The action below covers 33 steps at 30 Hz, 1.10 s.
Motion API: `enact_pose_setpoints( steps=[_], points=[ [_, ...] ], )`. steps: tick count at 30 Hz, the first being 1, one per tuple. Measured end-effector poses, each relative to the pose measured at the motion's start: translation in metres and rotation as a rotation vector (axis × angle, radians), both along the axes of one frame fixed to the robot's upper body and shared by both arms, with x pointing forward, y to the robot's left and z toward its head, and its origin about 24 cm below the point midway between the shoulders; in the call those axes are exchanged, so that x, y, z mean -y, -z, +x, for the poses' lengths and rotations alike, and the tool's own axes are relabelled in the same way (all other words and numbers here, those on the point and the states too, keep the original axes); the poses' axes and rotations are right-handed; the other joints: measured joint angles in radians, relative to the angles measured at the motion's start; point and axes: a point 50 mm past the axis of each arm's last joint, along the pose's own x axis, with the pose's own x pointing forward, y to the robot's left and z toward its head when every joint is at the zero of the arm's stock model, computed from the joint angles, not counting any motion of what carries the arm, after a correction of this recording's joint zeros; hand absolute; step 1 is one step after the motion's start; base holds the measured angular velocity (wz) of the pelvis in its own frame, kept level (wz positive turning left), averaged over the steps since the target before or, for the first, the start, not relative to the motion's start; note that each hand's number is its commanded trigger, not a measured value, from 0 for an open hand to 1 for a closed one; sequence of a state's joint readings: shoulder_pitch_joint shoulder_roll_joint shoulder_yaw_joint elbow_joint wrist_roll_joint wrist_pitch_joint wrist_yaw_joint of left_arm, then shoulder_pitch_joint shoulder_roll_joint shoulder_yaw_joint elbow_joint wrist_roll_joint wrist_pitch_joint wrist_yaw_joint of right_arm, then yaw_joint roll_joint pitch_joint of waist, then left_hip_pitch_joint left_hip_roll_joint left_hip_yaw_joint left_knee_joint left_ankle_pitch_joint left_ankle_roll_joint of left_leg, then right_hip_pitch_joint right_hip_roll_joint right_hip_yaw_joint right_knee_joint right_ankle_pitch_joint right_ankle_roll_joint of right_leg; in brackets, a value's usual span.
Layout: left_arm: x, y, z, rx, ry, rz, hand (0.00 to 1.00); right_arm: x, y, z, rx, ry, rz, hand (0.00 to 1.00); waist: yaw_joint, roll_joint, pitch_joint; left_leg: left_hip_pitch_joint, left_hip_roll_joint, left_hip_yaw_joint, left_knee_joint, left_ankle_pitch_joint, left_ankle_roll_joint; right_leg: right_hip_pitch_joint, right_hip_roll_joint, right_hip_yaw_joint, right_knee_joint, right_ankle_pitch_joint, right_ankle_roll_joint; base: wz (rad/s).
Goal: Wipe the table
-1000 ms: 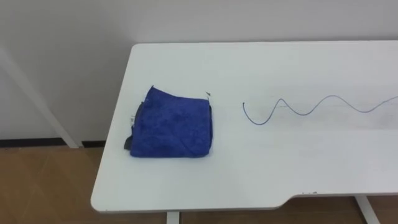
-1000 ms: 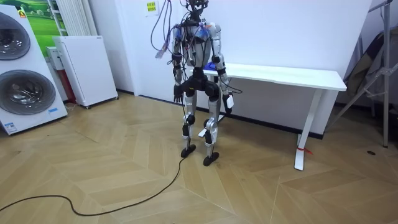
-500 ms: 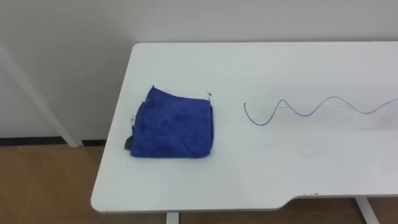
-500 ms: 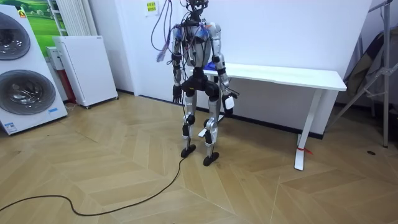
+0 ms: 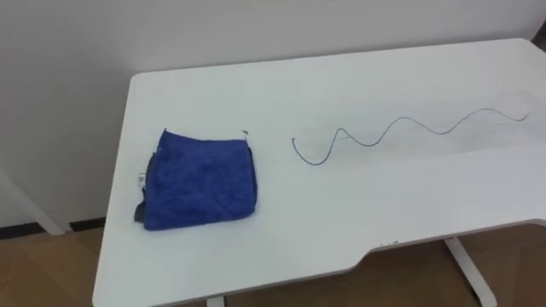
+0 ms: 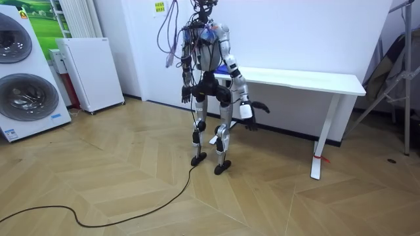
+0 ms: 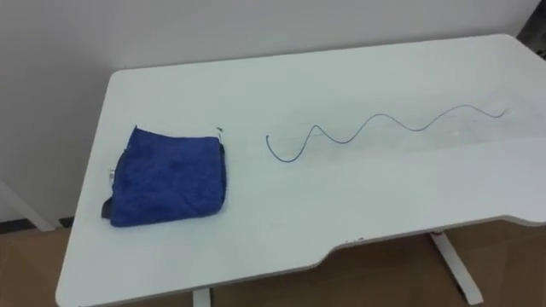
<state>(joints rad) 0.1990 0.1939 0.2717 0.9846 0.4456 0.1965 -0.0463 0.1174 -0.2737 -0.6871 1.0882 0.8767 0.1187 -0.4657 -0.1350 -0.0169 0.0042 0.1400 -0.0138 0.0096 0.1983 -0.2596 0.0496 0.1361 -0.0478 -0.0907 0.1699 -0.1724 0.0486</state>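
Left eye view: showing folded blue cloth [image 5: 200, 179] lying flat on white table [image 5: 358, 217] near its left end, with wavy blue line [image 5: 367, 145] running rightward, apart from it. Room view: standing at the table's left end, holding right hand [image 6: 247, 110] out below the tabletop and left hand [image 6: 186, 94] by the hip, both well apart from the cloth. Both hands are open.

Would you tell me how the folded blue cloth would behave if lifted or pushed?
The blue cloth looks plush and layered, so it likely droops and unfolds when lifted. Pushed on the smooth white table, it may slide or bunch.
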Motion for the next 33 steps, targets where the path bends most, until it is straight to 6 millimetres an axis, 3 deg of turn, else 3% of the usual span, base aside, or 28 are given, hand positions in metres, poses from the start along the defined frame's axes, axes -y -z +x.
enact_pose_setpoints(
  steps=[5, 7, 9, 10, 14, 16, 19, 22, 33],
  points=[
    [0.001, -0.001, 0.008, 0.015, 0.043, 0.002, 0.0, 0.019, -0.035, 0.073, -0.072, -0.3, -0.273, 0.0, 0.021, -0.011, -0.0024, -0.013, 0.002, 0.017, 0.004, 0.0, 0.0, -0.029, 0.001, 0.008, 0.019, 0.0, 0.0, -0.11],
    [0.003, -0.001, 0.012, 0.018, 0.07, 0.0, 0.0, 0.022, -0.06, 0.111, -0.079, -0.448, -0.444, 0.0, 0.047, -0.021, -0.0043, -0.023, 0.002, 0.016, 0.008, 0.001, -0.001, -0.037, 0.0, 0.005, 0.02, 0.0, 0.0, -0.03],
    [0.004, -0.001, 0.012, 0.012, 0.095, 0.001, 0.0, 0.022, -0.078, 0.135, -0.096, -0.559, -0.571, 0.0, 0.066, -0.027, -0.0082, -0.027, 0.002, 0.013, 0.008, 0.001, -0.001, -0.037, 0.0, -0.001, 0.019, 0.001, 0.0, 0.11],
    [0.004, -0.001, 0.011, 0.002, 0.104, 0.005, 0.0, 0.019, -0.092, 0.151, -0.082, -0.618, -0.658, 0.0, 0.076, -0.038, -0.0053, -0.028, 0.002, 0.012, 0.008, 0.001, -0.001, -0.039, 0.001, -0.003, 0.019, 0.001, 0.0, 0.09],
    [0.004, 0.0, 0.003, -0.017, 0.107, 0.019, 0.0, 0.014, -0.138, 0.183, -0.027, -0.698, -0.92, 0.0, 0.116, -0.043, -0.0066, -0.026, 0.003, -0.004, 0.01, 0.002, -0.002, -0.033, 0.0, -0.027, 0.017, 0.0, 0.0, 0.13],
    [0.005, 0.0, -0.004, -0.035, 0.115, 0.018, 0.0, -0.003, -0.174, 0.203, 0.034, -0.79, -1.137, 0.0, 0.12, -0.04, -0.0058, -0.033, 0.002, -0.011, 0.016, 0.002, -0.002, -0.033, -0.003, -0.056, 0.015, 0.0, 0.0, 0.1],
    [0.006, -0.001, -0.001, -0.025, 0.147, 0.024, 0.0, -0.02, -0.2, 0.214, 0.079, -0.85, -1.321, 0.0, 0.142, -0.04, -0.0057, -0.036, 0.002, -0.017, 0.016, 0.002, -0.002, -0.031, -0.004, -0.061, 0.015, 0.0, 0.0, 0.16],
    [0.009, 0.0, 0.004, -0.025, 0.19, 0.021, 0.0, -0.037, -0.21, 0.225, 0.101, -0.93, -1.412, 0.0, 0.168, -0.04, -0.0051, -0.033, 0.002, -0.025, 0.015, 0.002, -0.002, -0.028, -0.005, -0.066, 0.016, 0.0, 0.0, 0.02],
    [0.014, 0.0, 0.017, -0.014, 0.259, -0.013, 0.0, -0.089, -0.224, 0.244, 0.146, -1.302, -1.619, 0.0, 0.197, -0.046, 0.001, -0.064, 0.0, -0.067, 0.025, 0.002, -0.002, -0.032, -0.005, -0.098, 0.014, 0.0, 0.0, 0.13]
  ],
)
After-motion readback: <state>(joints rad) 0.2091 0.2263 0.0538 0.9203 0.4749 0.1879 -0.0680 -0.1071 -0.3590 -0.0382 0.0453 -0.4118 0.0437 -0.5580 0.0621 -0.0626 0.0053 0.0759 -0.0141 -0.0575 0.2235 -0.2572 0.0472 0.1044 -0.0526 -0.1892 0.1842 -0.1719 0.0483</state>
